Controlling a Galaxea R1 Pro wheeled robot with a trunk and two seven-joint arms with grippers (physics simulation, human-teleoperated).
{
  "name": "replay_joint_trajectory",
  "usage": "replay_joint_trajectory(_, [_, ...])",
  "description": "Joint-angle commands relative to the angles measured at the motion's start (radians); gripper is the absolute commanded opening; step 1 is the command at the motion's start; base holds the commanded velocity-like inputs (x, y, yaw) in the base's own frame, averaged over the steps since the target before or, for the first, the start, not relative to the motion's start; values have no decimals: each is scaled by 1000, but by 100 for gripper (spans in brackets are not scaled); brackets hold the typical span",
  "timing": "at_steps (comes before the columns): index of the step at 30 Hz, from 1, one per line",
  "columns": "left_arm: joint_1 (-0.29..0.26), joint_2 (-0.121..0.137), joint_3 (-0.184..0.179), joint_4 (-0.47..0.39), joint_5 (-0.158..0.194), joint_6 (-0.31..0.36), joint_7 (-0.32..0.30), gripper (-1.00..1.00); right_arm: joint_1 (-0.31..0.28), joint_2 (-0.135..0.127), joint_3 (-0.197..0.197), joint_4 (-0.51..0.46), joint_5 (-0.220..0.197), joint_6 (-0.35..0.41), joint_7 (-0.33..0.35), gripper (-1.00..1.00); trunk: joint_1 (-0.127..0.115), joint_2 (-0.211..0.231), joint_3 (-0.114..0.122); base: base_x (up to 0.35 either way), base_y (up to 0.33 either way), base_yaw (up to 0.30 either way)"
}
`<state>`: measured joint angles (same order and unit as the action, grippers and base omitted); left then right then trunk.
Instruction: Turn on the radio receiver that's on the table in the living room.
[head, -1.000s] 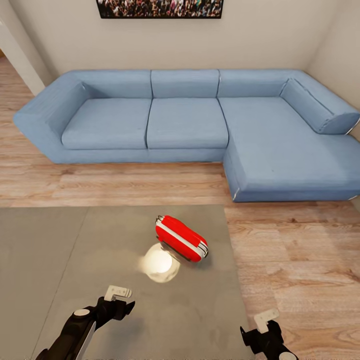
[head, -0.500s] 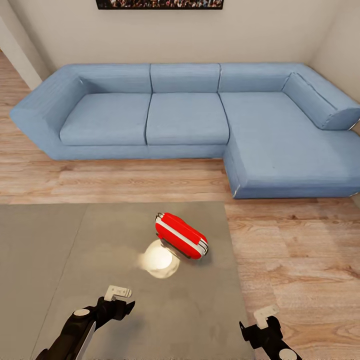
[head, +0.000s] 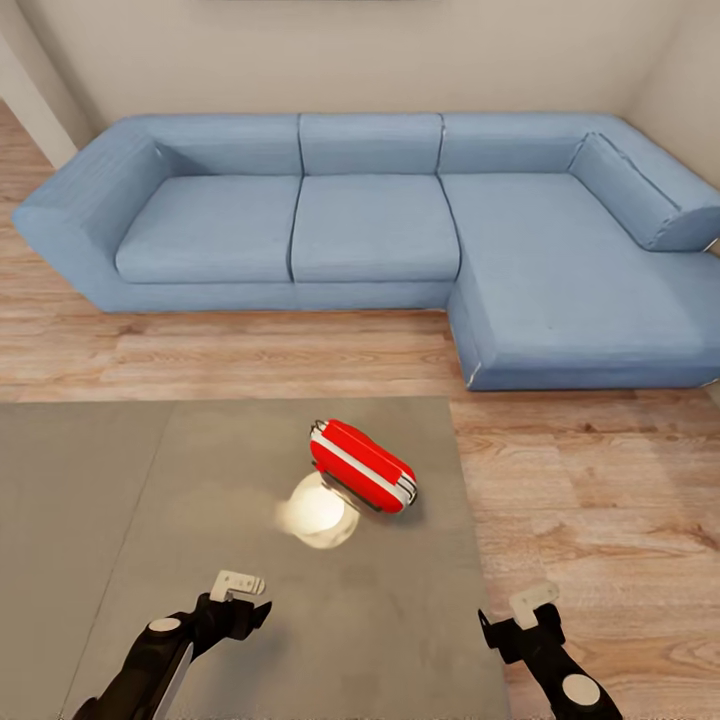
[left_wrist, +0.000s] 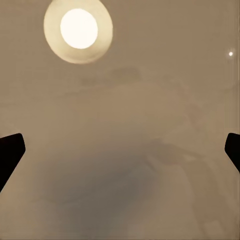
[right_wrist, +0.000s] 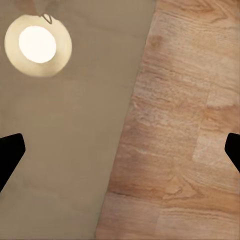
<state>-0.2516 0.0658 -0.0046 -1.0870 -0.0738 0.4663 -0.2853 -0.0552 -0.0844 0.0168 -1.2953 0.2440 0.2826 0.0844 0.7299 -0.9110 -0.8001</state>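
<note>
The radio receiver (head: 362, 466) lay on the table (head: 120, 500) near its right edge, beyond and between your grippers. Your left gripper (head: 236, 586) and right gripper (head: 533, 600) hung wide open, holding nothing, well short of it.

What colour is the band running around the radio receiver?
White to silver, set against the red body of the radio receiver; clearest in the head view.

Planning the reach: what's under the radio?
The radio lies on the grey table, with a bright light reflection on the glossy top beside it. The patch of table directly beneath it is covered.
</note>
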Motion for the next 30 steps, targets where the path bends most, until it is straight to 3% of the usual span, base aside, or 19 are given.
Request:
replay_joint_trajectory(1, [0,-1,0,-1,-1,0,0,100,0,-1,0,-3,0,1,0,100,0,0,-2,0,0,0])
replay_joint_trajectory(15, [0,-3,0,-7,0,-2,0,100,0,1,7,-32,1,7,1,100,0,0,-22,0,0,0])
replay_joint_trajectory(20, [0,-3,0,-8,0,-2,0,100,0,2,7,-85,1,66,2,100,0,0,-23,0,0,0])
replay_joint_trajectory(30, [0,-8,-2,-20,3,-6,-3,100,11,-4,-5,-84,-10,87,-1,100,0,0,-23,0,0,0])
